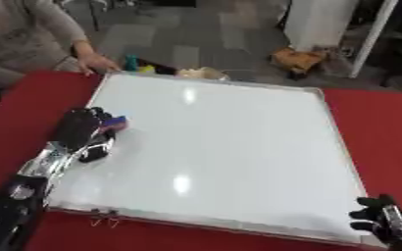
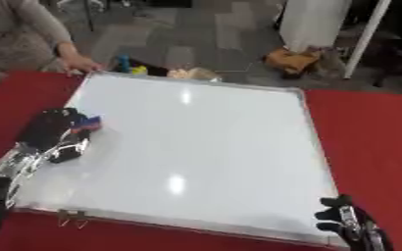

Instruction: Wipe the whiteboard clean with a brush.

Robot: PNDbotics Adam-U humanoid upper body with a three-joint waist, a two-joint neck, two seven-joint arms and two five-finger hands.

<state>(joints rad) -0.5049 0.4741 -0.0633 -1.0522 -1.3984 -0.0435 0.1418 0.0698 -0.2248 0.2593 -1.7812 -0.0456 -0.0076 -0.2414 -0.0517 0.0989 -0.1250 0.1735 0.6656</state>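
A large whiteboard point(image 1: 221, 147) with a silver frame lies flat on the red table; its surface looks white with only light glare spots. My left hand point(image 1: 83, 131) is over the board's left edge, fingers curled round a small blue brush point(image 1: 116, 122) that pokes out toward the board's middle. My right hand point(image 1: 385, 221) shows at the lower right corner of the board, fingers spread and holding nothing.
The red table point(image 1: 376, 127) runs beyond the board on both sides. A person's hand point(image 1: 97, 62) rests at the board's far left corner. Small coloured items point(image 1: 140, 64) lie past the far edge. Two binder clips point(image 1: 104, 219) sit on the near left frame.
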